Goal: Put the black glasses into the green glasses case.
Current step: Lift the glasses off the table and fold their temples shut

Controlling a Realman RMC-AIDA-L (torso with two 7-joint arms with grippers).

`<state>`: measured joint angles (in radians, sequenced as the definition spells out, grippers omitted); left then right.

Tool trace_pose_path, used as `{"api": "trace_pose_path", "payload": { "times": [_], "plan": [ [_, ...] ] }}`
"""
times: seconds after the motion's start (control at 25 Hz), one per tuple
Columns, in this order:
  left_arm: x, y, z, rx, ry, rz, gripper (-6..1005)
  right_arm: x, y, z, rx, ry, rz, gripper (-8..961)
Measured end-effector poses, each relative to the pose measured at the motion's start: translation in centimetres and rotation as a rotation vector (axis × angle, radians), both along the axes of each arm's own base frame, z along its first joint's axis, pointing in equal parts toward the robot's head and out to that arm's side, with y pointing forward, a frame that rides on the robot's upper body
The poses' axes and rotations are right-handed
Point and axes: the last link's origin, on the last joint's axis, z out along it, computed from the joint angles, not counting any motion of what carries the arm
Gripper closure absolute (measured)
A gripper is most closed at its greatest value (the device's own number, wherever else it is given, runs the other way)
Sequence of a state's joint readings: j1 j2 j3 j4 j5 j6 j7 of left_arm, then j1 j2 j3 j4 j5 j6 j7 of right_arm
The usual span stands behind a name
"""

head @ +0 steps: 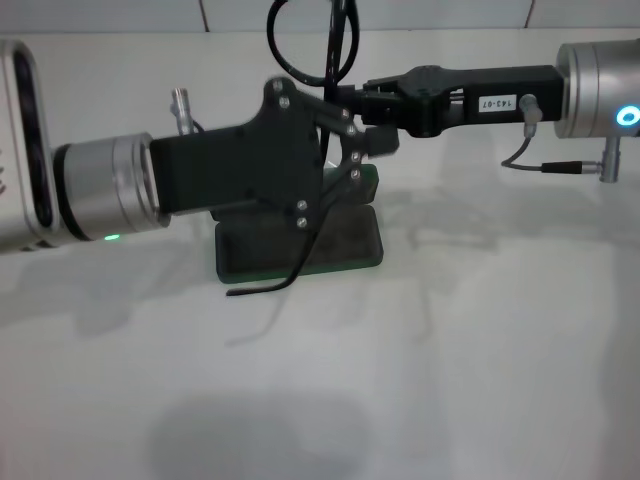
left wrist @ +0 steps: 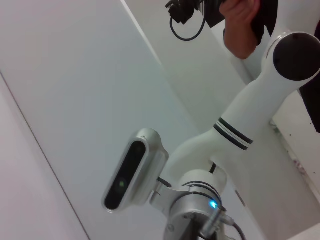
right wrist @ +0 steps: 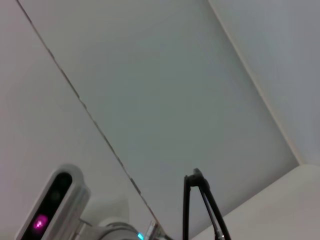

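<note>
The green glasses case (head: 345, 250) lies open on the white table at mid-view, its lid partly hidden behind my grippers. The black glasses (head: 340, 45) are held above it. A rounded rim and the folded temples stick up, and one slim temple hangs down past the case's front edge. My left gripper (head: 345, 150) reaches in from the left over the case and looks shut on nothing, beside the glasses. My right gripper (head: 375, 115) comes in from the right and meets them. The right wrist view shows the thin black temples (right wrist: 186, 210) close up.
The white table (head: 450, 380) stretches wide in front of and beside the case. A grey cable (head: 540, 165) hangs under my right arm. In the left wrist view, my right arm (left wrist: 240, 135) shows, with a person's hand (left wrist: 240, 25) far off.
</note>
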<state>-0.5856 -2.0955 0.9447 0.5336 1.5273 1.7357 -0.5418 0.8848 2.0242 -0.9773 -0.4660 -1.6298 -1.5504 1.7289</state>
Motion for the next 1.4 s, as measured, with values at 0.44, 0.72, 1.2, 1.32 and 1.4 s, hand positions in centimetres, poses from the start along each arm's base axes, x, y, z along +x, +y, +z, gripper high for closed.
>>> {"api": "trace_pose_path", "payload": {
  "times": [0.44, 0.72, 1.2, 1.32, 1.4],
  "plan": [
    [-0.7, -0.5, 1.0, 0.011, -0.020, 0.014, 1001, 1.1, 0.5, 1.2, 0.047, 0.008, -0.032, 919],
    [-1.0, -0.3, 1.5, 0.032, -0.029, 0.040, 1001, 1.7, 0.5, 1.5, 0.065, 0.002, -0.042, 917],
    [-3.5, -0.5, 5.7, -0.110, -0.032, 0.203, 1001, 4.2, 1.6, 3.2, 0.225, -0.096, -0.068, 914],
    [-4.9, -1.6, 5.9, -0.136, 0.006, 0.220, 1001, 4.5, 1.9, 3.9, 0.245, -0.088, -0.086, 913],
    [-5.8, -2.3, 5.7, -0.153, 0.030, 0.242, 1001, 4.6, 2.3, 4.7, 0.269, -0.070, -0.107, 912]
  ]
}}
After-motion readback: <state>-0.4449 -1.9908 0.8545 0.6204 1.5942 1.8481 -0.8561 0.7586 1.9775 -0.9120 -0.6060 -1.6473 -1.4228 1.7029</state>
